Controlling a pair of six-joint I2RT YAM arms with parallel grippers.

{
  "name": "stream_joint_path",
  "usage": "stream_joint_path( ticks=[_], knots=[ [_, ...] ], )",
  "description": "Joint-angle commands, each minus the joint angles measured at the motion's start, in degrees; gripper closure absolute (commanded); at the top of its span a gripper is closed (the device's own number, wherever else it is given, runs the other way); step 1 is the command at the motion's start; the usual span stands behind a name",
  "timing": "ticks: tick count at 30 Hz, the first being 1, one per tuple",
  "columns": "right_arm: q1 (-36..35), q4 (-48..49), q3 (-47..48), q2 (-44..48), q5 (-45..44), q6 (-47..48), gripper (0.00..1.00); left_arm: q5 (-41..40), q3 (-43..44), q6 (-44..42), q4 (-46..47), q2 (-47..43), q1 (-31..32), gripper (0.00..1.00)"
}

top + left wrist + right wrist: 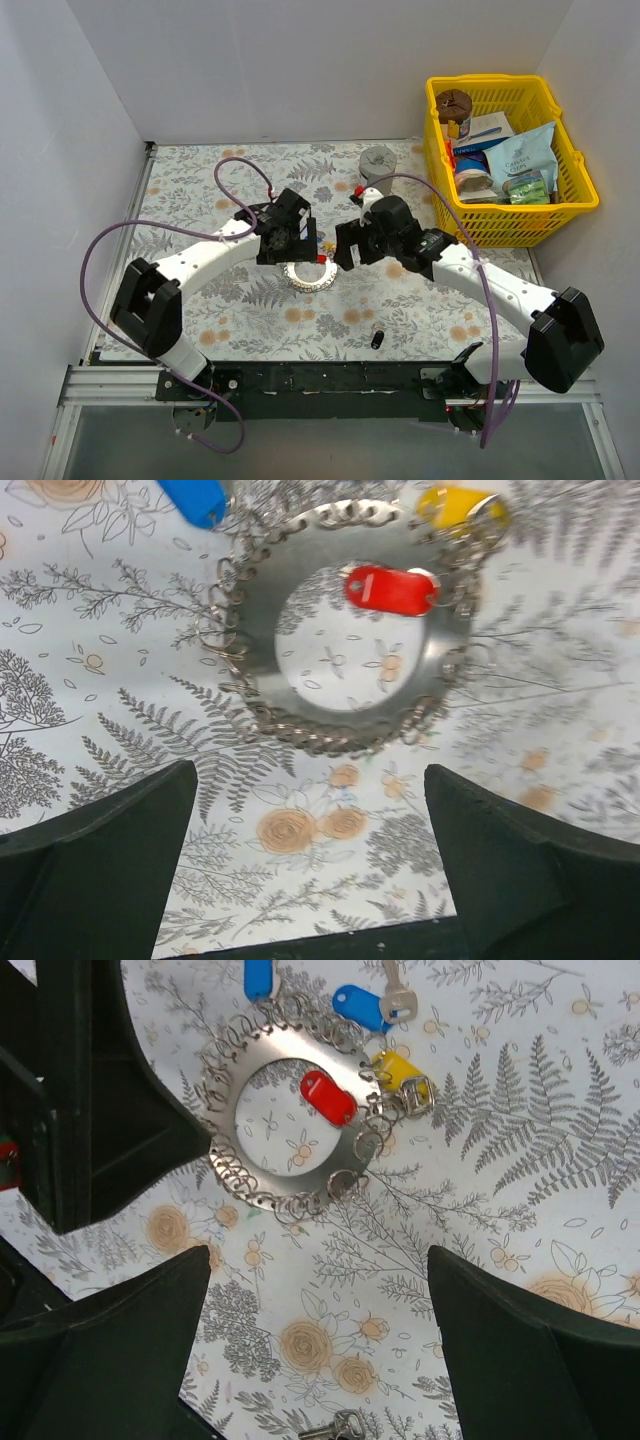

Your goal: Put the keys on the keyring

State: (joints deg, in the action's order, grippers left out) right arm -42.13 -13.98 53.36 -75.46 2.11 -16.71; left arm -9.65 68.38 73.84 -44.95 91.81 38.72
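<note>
White walls stand around a table (260, 325) with a cloth of flowers and leaves. Seen from the top, the keyring (308, 276) lies flat near the middle of the frame. The left end effector (305, 243) hangs just over it. The right end effector (343, 246) is just beside it, on the right. A yellow basket (520, 225) of packets sits at the upper right, with a grey cup (378, 160) to its left.

From the left wrist, the keyring (450, 630) fills the upper middle. A red key (390, 588) lies over the upper right of its hole. A blue key (195, 498) is at the top left and a yellow key (460, 505) at the top right, both at the rim. The left fingers (95, 870) are spread wide, holding nothing.

From the right wrist, the keyring (300, 1188) sits in the upper middle with the red key (328, 1098) over its hole. A blue key (258, 975), a second blue key (360, 1007) and the yellow key (400, 1070) lie along its top and right rim. A silver key (335, 1428) lies at the bottom edge, well apart. The right fingers (540, 1350) are spread wide, holding nothing.
</note>
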Motion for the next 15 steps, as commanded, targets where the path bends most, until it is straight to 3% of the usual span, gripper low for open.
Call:
stream_joint_path(
  ticks=[1,7,15],
  knots=[
    [-0.32,-7.64,6.40,-0.04,1.92,-1.48,0.03,3.93,3.25,1.30,-3.75,-5.76,-0.05,0.02],
    [-1.81,3.08,-2.48,11.27,3.33,-4.64,0.03,5.69,-6.59,-0.72,7.93,-15.51,0.04,0.02],
    [-4.19,-12.00,5.08,18.94,-1.74,-4.74,0.03,9.12,0.07,-2.04,6.99,-18.07,0.04,0.02]
  ],
)
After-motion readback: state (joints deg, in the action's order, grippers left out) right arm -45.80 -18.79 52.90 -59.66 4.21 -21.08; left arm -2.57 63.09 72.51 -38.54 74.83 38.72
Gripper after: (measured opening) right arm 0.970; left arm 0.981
